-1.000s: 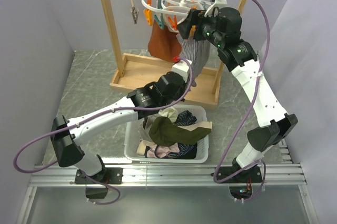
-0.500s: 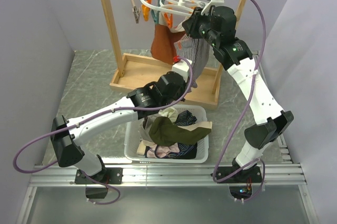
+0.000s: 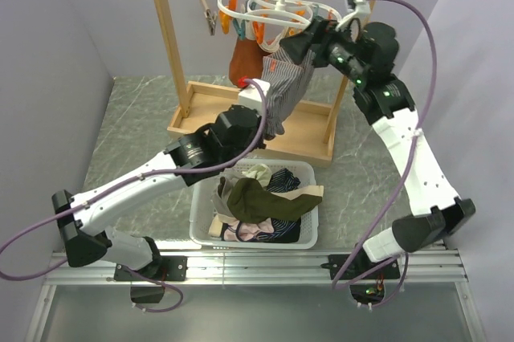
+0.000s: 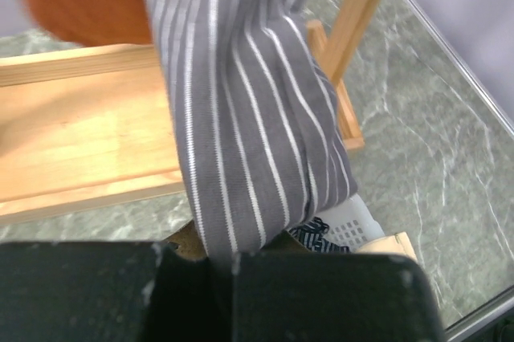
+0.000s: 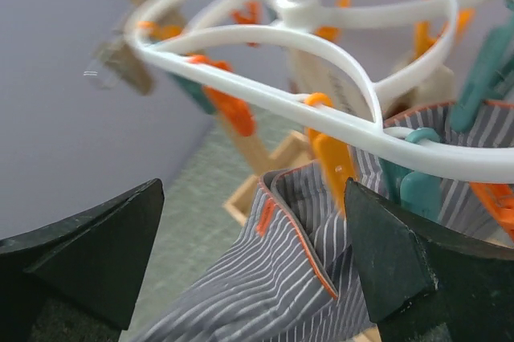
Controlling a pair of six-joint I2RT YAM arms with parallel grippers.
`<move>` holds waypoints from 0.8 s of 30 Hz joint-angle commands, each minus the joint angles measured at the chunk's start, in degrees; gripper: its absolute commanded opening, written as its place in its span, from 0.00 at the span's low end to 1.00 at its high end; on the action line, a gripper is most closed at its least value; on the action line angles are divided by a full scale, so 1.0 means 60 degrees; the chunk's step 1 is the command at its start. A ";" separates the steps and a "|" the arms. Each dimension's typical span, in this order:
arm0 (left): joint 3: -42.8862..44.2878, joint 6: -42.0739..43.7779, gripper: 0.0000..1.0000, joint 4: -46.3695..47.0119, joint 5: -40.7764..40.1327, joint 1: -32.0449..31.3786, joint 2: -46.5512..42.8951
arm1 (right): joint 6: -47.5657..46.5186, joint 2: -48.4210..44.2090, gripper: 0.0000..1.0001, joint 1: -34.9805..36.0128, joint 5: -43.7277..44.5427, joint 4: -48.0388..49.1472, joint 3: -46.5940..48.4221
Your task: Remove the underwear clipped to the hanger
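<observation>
The white hanger (image 3: pixel 269 11) hangs from the wooden rail and fills the top of the right wrist view (image 5: pixel 321 109). A rust-orange brief (image 3: pixel 243 61) and a grey pin-striped brief (image 3: pixel 287 81) hang from its pegs. My left gripper (image 3: pixel 269 121) is shut on the striped brief's lower end, and the cloth (image 4: pixel 241 117) runs up taut from between my fingers (image 4: pixel 221 266). My right gripper (image 3: pixel 303 41) is open beside the hanger, its jaws wide on either side of the striped waistband (image 5: pixel 321 278) under an orange peg (image 5: pixel 333 157) and a teal peg (image 5: pixel 418 189).
A white basket (image 3: pixel 197 213) in front of the rack holds an olive green brief (image 3: pixel 265 197), cream and navy striped pieces. The wooden rack's tray base (image 3: pixel 213 109) and posts stand behind it. Grey walls close in on both sides.
My right gripper has shifted only a little and is still at the hanger. My left arm has moved up and left with the striped brief, stretching it. The hanger has swung.
</observation>
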 commanded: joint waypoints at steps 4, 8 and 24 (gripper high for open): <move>0.0050 -0.0285 0.00 -0.0604 -0.0683 0.0348 -0.0816 | 0.1621 -0.1742 1.00 -0.0861 -0.3354 0.3321 -0.2057; -0.0140 -0.0578 0.00 -0.1044 -0.0873 0.0539 -0.1489 | 0.0935 -0.2389 1.00 -0.0979 -0.2112 0.2697 -0.2586; -0.0316 -0.1603 0.00 -0.3519 -0.1694 0.0861 -0.3219 | 0.1021 -0.3563 1.00 -0.1872 -0.1200 0.3721 -0.4212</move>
